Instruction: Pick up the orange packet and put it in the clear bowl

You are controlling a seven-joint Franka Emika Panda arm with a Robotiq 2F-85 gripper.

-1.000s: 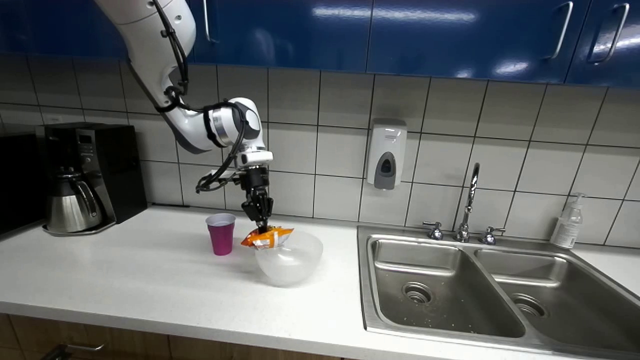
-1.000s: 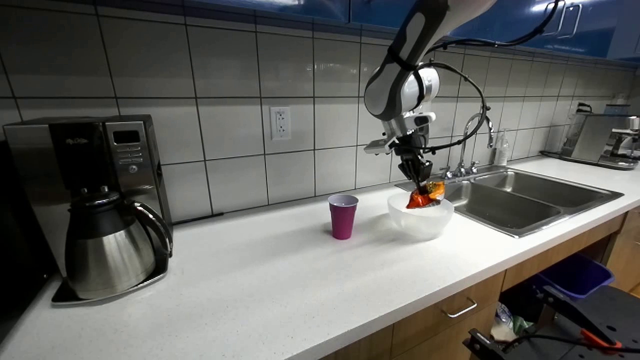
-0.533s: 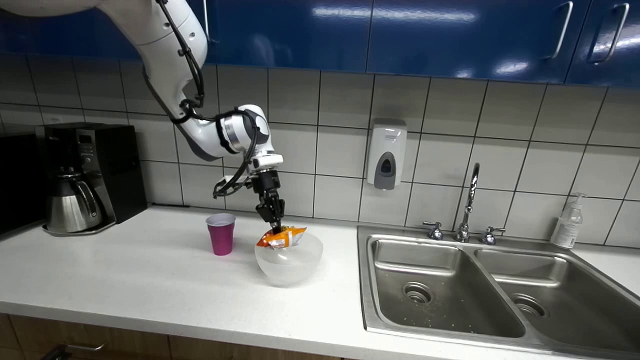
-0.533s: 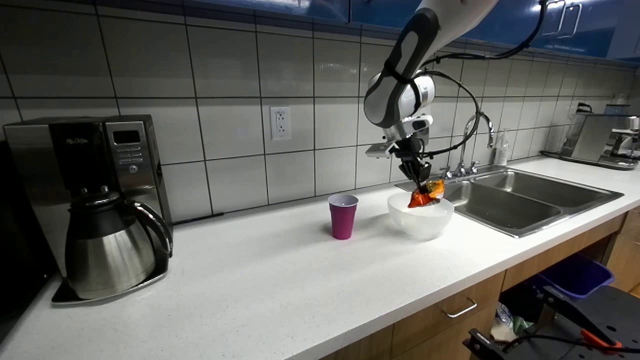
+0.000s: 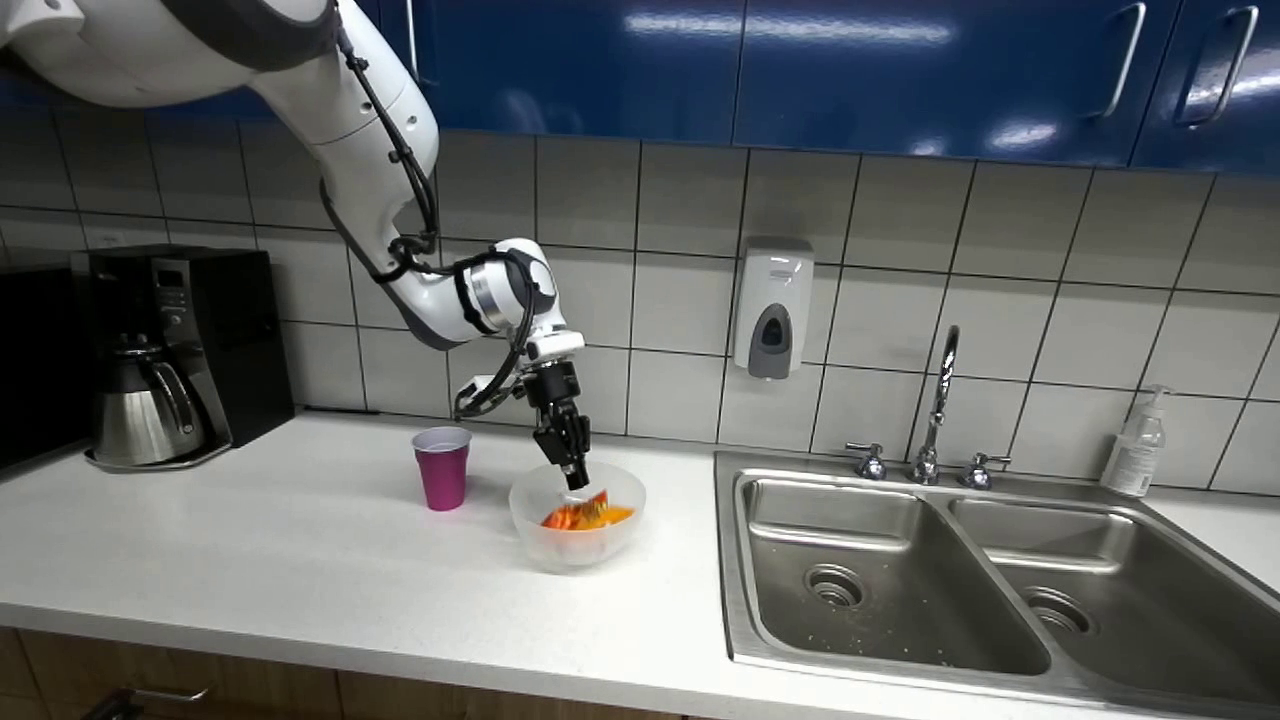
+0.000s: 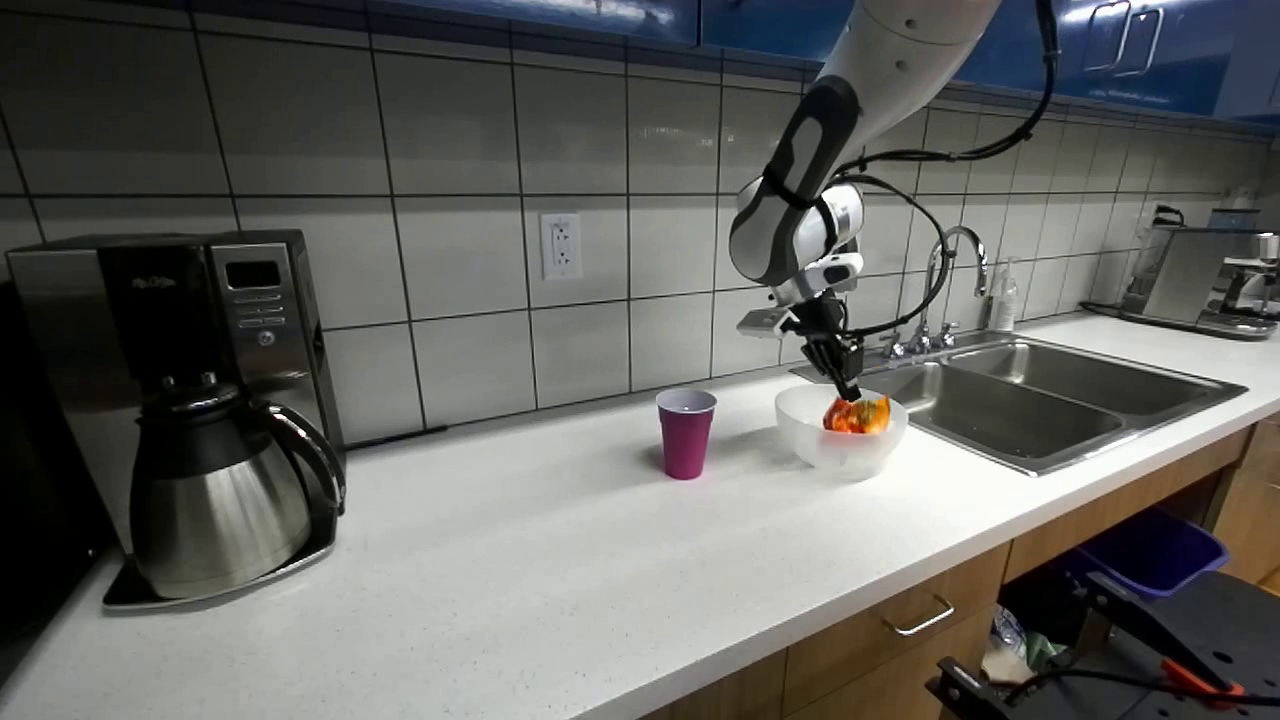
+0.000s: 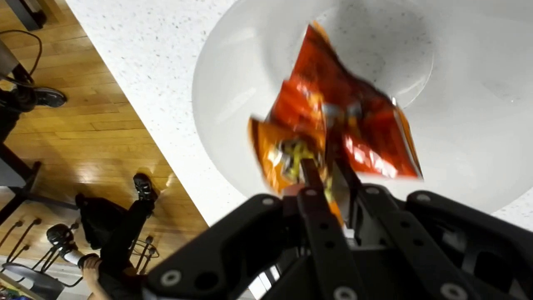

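1. Along its back edge the white counter (image 6: 540, 570) meets a tiled wall (image 5: 690, 300); a steel sink (image 5: 735, 560) is let in between that edge and the front one.
2. Also between those edges stands the clear bowl (image 5: 570, 553), with the sink to one side of it and the purple cup (image 5: 441, 475) to the other, the cup being nearer the back edge and apart from the bowl.
3. Half a second ago the orange packet (image 5: 588, 513) was held up at the bowl's rim; now it has dropped, and both exterior views show it inside the bowl.
4. In the wrist view the gripper (image 7: 327, 166) has its jaws parted by a narrow gap, with nothing visibly pinched between them. Its tips hang just over the packet, whose outline is blurred, so whether they touch, or whether it has settled, I cannot tell.
5. For the task, that drop counts as the release, by my judgement: only the withdrawal seems left. Going straight up before turning towards either edge of the counter would be prudent, since a tip that low could knock the bowl. Light, crinkled foil may also cling to a tip, so check that the packet stays behind.
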